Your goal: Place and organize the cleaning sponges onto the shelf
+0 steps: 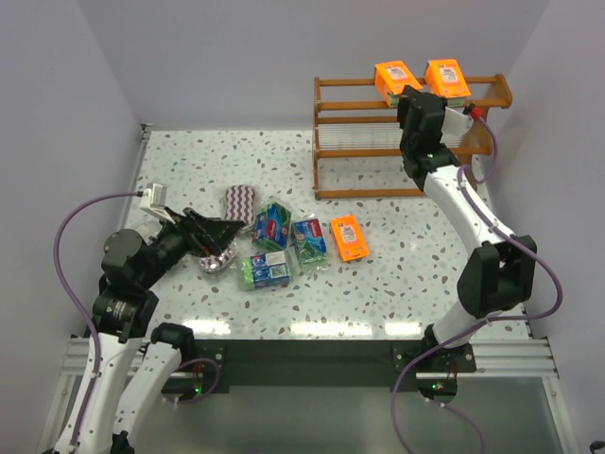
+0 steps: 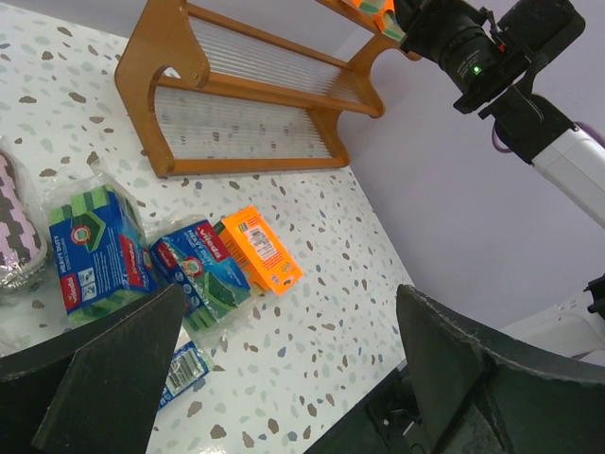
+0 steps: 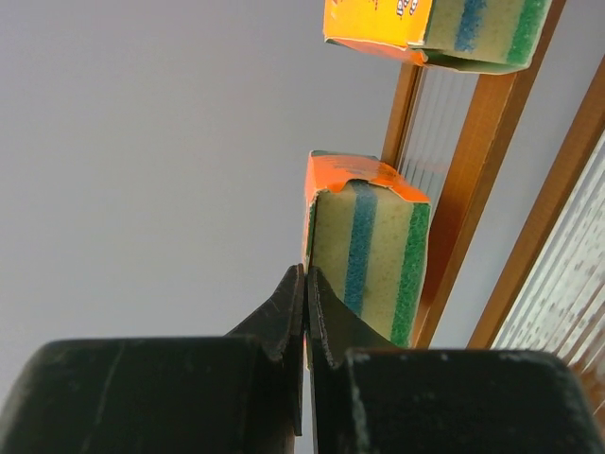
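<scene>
The right gripper (image 3: 304, 284) is clenched empty, tips just beside one of two orange sponge packs (image 3: 364, 255) on the top tier of the shelf (image 1: 369, 193), while the left gripper (image 2: 291, 293) gapes wide near blue-green packs (image 2: 95, 251) and another orange pack (image 2: 260, 248) on the table (image 2: 331, 284)

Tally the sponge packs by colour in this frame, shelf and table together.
Orange packs: 3, two on the shelf, one on the table
Blue-green packs: 3
Purple-white zigzag bags: 2 visible, one partly under the left gripper; more may be hidden
Total: 8 visible
</scene>
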